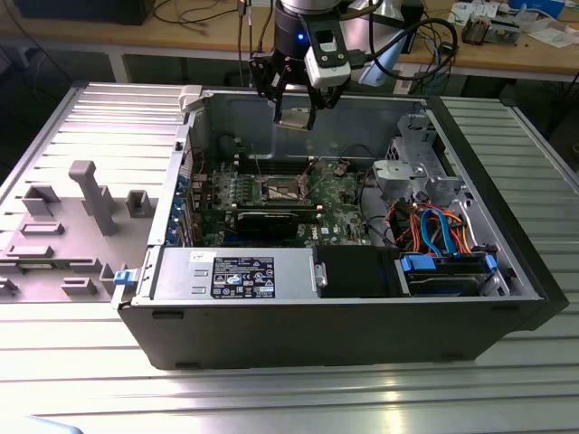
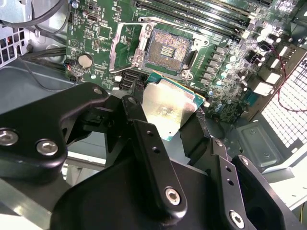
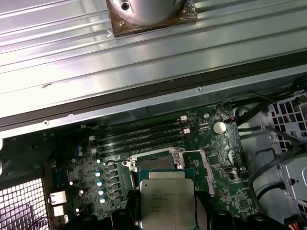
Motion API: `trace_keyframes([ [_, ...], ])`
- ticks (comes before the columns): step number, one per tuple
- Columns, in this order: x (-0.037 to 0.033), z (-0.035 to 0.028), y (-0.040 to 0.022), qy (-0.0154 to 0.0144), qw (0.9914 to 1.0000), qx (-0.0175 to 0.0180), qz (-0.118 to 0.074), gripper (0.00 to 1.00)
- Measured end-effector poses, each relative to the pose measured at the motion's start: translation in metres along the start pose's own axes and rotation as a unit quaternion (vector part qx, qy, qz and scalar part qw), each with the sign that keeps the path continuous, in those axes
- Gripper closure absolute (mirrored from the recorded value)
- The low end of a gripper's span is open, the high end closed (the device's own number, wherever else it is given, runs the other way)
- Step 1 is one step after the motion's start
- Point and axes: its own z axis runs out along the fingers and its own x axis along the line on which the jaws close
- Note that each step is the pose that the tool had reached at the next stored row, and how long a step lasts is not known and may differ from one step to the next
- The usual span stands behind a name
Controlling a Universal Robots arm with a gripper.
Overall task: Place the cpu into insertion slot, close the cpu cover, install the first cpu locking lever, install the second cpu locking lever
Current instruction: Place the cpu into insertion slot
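Observation:
My gripper (image 1: 295, 101) hangs above the open computer case, shut on the cpu (image 1: 294, 117). In both wrist views the cpu (image 2: 169, 106) (image 3: 167, 200) is a square chip with a silver top and green edge, pinched between black fingers (image 2: 133, 109). It is in the air, apart from the board. Below it the insertion slot (image 2: 168, 50) (image 3: 154, 163) lies bare, showing its gold-brown contact field. The cpu cover (image 2: 116, 48), a thin silver frame, stands swung open at the slot's side. On the motherboard in the exterior view, the slot (image 1: 280, 188) sits lower than the gripper.
The case walls (image 1: 298, 321) ring the motherboard. A power supply (image 1: 240, 274) and black drive bay lie along the near side, a metal drive cage (image 1: 412, 172) and coloured cables on the exterior view's right. Memory slots (image 2: 206, 17) and a black graphics card (image 1: 271, 220) flank the slot.

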Motion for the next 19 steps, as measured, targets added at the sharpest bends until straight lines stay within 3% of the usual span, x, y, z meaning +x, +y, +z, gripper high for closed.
trace_keyframes([
  [19, 0.0, 0.0, 0.0, -0.0007, 0.99996, -0.0001, 0.009, 0.45],
])
